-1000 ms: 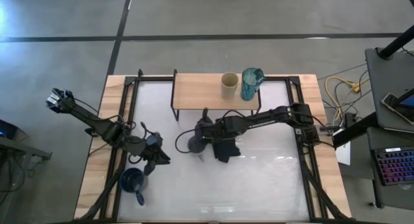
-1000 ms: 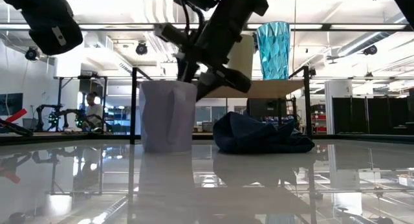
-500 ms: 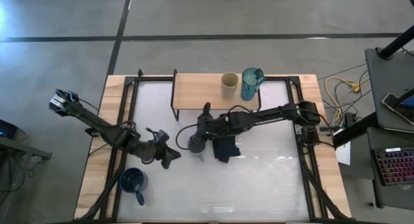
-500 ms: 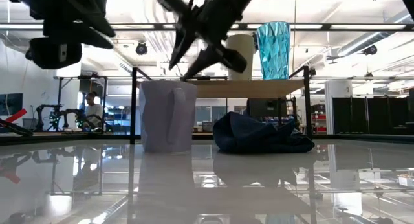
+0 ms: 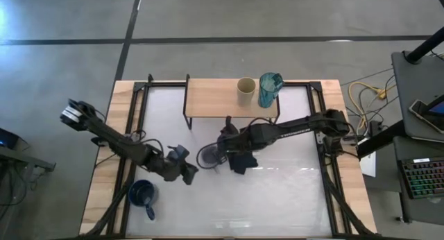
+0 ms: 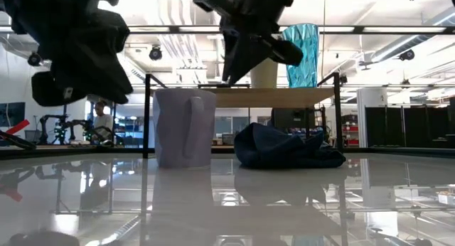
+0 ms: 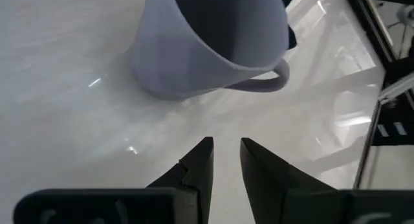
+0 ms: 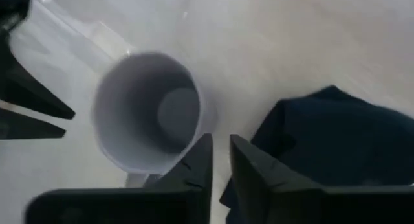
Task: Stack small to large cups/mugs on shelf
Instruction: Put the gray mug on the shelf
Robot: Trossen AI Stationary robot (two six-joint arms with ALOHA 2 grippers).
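While nearly closed, empty, right end effector (image 8: 218,160) overhangs grey-lavender mug (image 5: 207,157) rim | left end effector (image 7: 226,160) likewise, beside it

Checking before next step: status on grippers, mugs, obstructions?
Left gripper nearly shut, empty, low beside grey-lavender mug. Right gripper nearly shut, empty, above it. Mug upright on table. Navy cloth alongside.

The dark blue mug (image 6: 43,239) is out of the low view. There the beige cup (image 6: 264,73) hides partly behind the right pincer (image 6: 252,43). The grey-lavender mug (image 7: 207,39) runs past the left wrist view's top edge.
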